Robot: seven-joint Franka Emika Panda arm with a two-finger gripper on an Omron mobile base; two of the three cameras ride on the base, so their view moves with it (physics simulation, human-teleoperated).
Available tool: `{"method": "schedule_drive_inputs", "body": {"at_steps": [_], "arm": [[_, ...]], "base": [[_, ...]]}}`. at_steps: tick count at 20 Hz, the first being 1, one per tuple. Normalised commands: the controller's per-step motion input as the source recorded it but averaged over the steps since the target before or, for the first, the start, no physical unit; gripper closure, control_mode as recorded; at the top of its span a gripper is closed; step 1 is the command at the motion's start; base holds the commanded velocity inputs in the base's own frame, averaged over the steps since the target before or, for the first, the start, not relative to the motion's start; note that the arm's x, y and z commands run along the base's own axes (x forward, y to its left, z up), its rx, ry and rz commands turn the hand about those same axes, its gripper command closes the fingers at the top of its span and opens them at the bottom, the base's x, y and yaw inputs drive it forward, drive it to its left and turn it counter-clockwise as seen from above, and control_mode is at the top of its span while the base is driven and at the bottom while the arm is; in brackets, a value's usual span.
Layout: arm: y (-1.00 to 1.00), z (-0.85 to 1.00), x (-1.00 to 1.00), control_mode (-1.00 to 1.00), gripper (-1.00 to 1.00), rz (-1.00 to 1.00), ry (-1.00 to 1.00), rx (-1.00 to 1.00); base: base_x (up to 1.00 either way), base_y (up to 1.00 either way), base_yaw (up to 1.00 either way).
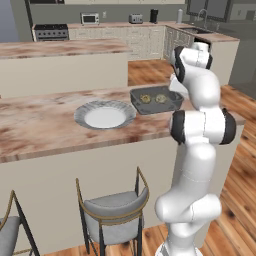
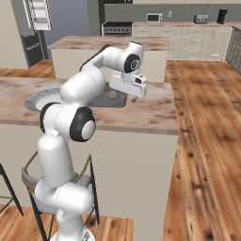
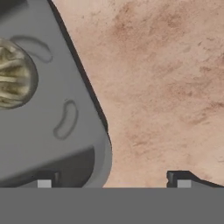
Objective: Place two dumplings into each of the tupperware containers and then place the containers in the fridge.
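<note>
Grey translucent tupperware container (image 3: 52,131) sits on the marbled tabletop (image 3: 166,87), its corner rim lying between the two fingers (image 3: 43,180), which stand wide apart and grip nothing; one fingertip is over the container's floor, the other over bare tabletop. One dumpling (image 3: 13,74) rests inside, beyond that fingertip. Base views show two dumplings (image 1: 145,98) in this container and a white plate (image 1: 105,116) beside it

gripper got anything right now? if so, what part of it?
Nothing held. The gripper is open, its fingertips straddling the corner rim of the tupperware container with a dumpling inside; neither tip has closed on it.
</note>
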Motion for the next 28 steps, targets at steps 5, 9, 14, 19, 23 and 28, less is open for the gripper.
{"method": "schedule_drive_inputs", "body": {"at_steps": [5,9,14,19,23,28], "arm": [[0.21,0.0,0.01,-1.0,-1.0,-0.02,-0.2,-0.04],[0.06,-0.03,0.13,-1.0,-1.0,-0.01,-0.18,-0.01],[0.0,-0.02,0.16,-1.0,-1.0,-0.01,-0.05,0.0],[0.0,0.0,0.23,-1.0,-1.0,-0.01,0.1,0.0],[0.0,-0.06,0.03,-1.0,-1.0,0.0,0.13,0.0],[0.0,-0.01,0.0,-1.0,1.0,0.0,0.06,0.0]], "base": [[0.0,0.0,0.0],[0.0,0.0,0.0],[0.0,0.0,0.0],[0.0,0.0,0.0],[0.0,0.0,0.0],[0.0,0.0,0.0]]}}
